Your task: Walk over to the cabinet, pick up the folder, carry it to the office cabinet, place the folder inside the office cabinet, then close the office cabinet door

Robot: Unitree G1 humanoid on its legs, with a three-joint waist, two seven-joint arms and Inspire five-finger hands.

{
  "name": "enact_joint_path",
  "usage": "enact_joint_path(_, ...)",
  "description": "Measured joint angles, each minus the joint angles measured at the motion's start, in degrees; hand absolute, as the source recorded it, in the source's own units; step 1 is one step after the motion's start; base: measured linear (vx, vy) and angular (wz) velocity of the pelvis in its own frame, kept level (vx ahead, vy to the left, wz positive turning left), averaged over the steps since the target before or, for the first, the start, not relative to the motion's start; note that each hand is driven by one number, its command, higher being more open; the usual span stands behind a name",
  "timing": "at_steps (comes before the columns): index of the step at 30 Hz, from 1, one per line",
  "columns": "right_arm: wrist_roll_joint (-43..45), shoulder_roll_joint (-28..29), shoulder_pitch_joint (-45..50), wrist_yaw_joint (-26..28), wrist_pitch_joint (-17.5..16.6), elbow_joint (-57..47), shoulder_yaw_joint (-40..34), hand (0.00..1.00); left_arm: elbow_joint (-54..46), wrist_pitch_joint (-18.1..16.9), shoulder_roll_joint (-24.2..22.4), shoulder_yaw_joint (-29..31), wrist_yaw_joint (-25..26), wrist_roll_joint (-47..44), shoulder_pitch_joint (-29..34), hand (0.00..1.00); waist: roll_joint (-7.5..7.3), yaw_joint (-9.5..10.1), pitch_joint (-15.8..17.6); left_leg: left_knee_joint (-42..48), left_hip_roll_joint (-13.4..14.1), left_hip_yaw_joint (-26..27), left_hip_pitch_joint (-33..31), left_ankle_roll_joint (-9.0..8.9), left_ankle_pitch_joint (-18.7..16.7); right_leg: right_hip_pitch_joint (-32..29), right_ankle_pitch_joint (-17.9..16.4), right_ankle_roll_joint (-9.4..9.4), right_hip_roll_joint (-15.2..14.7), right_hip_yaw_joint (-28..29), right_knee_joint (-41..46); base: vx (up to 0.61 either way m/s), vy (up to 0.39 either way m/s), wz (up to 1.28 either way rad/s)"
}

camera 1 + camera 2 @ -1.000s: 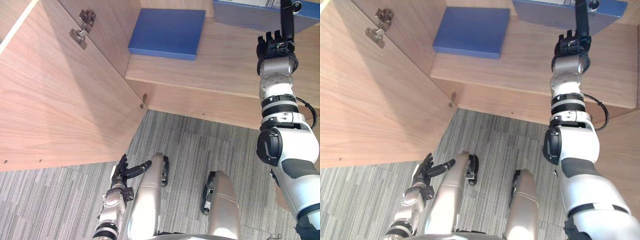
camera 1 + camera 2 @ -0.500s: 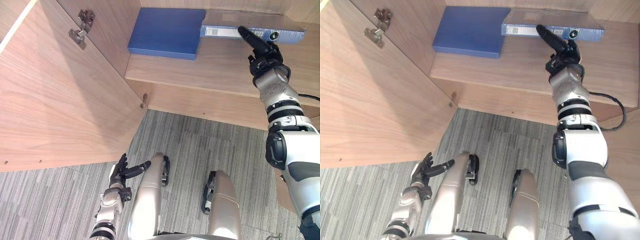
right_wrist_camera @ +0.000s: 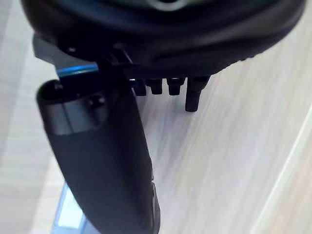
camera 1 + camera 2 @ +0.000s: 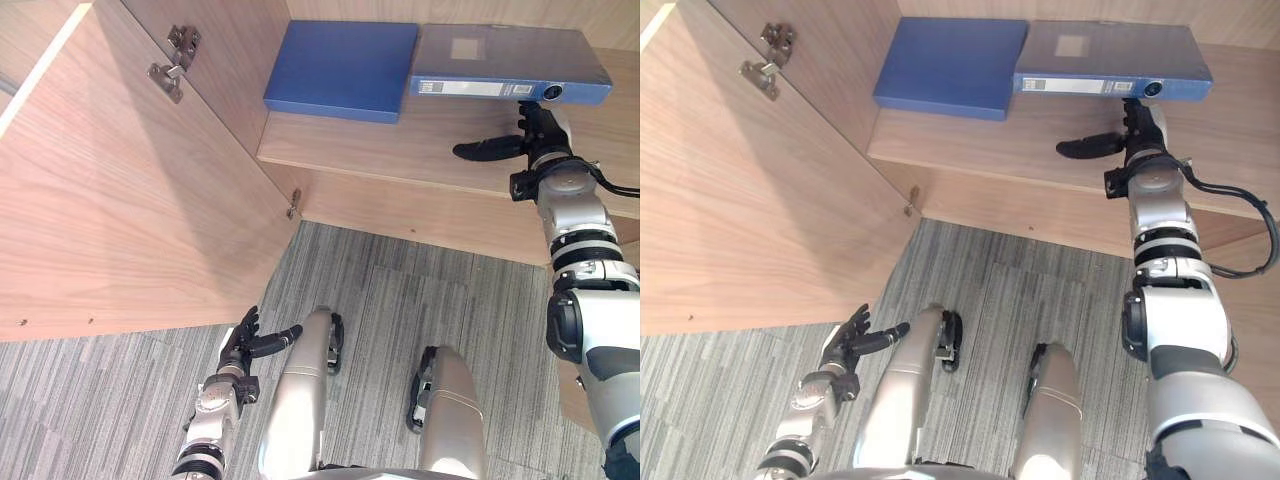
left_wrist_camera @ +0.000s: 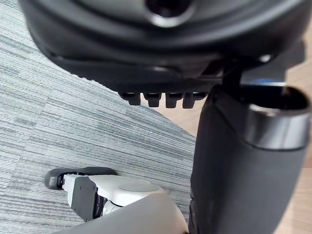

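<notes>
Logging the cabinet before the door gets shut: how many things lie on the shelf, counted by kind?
Flat blue folder: 1
Blue binder with a labelled spine: 1
Total: 2, side by side on the shelf

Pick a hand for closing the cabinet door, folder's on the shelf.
Left, probably. The open door stands on the robot's left with the left hand open and free near it; the right hand is across at the folder.
</notes>
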Motion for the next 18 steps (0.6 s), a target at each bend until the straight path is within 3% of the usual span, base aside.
enact_joint_path(2,-3.72,-0.16,2.46,2.77,-1.41,-1.57,5.63,1.00,0.06,0.06,0.10,-0.06,-0.17,1.16,0.12,1.00,-0.09,0.03,-0.71,-0.14,0.09,0.06,0.12,0.06,-0.04,0.20,0.01,-0.01,0.03,-0.05,-0.37,0.00,0.000,0.00)
enact_joint_path(8,-6.96,-2.50,5.07,4.84,-3.67,-3.28,13.55,1.00,0.18,0.08,0.50,-0.27,-1.10,1.75,0.19,1.00,-0.58,0.21,-1.24,-0.35,0.25,0.28,0.23,0.09,-0.06,0.19,0.10,-0.03,0.07,0.25,-0.65,0.00,0.001,-0.01)
enact_joint_path(12,-6.97,-2.28,6.93,7.69,-4.27,-3.03,19.16,1.00,1.33,0.43,2.41,-1.43,-1.15,1.76,0.54,1.00,-3.15,0.54,-2.75,-2.44,1.20,1.62,2.28,0.06,-0.07,1.52,0.74,-0.27,0.62,0.91,-2.95,0.04,-0.002,-0.12)
enact_joint_path(18,-12.31,-1.66,9.59,8.64,-4.78,-4.56,23.12,1.00,2.56,0.50,3.14,-1.88,-1.06,1.77,0.70,1.00,-4.53,0.59,-3.77,-4.31,2.08,2.61,3.94,0.06,-0.07,3.20,1.72,-0.11,1.15,0.90,-6.02,0.05,0.019,-0.06)
